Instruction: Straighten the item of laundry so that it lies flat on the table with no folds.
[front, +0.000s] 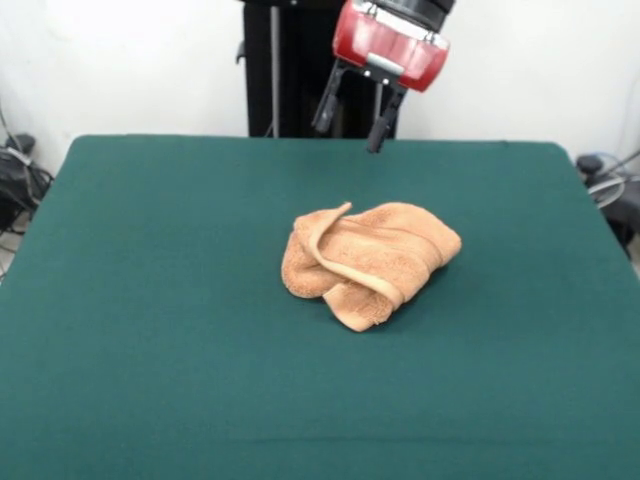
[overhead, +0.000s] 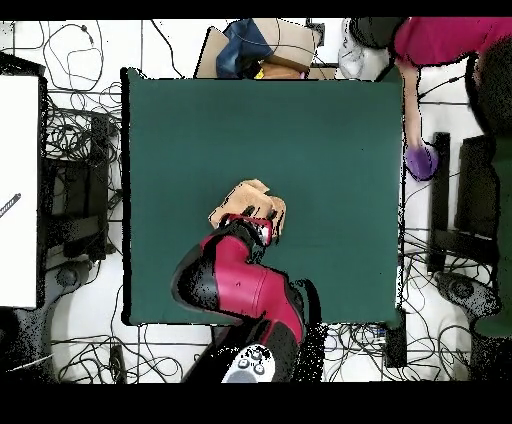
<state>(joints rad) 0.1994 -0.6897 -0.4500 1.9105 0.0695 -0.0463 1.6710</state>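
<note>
Green felt covers the worktop (front: 150, 350), and the stretch nearest the front camera is bare. Near its middle, a little right of centre in that view, lies the peach-orange towel (front: 368, 262), bunched into a lumpy heap. One hemmed edge curls up and loops across the top of the heap, and a folded corner pokes out toward the camera. How many layers are tucked beneath cannot be made out.

Above and behind the towel hangs the gripper (front: 352, 125), well clear of the cloth and touching nothing. Its red housing is cut off by the top edge of the front view. Two dark fingers (front: 381, 128) angle down from it with a clear gap between them, released and empty.

From overhead, the red and black arm (overhead: 240, 285) reaches in from the bottom and covers part of the towel (overhead: 248, 197), so only its far portion shows; the fingers show past the red housing, over the towel. At the top right, beside the worktop (overhead: 320, 130), a person in a magenta sleeve (overhead: 440, 40) is partly cut off, holding something purple (overhead: 421, 161).
</note>
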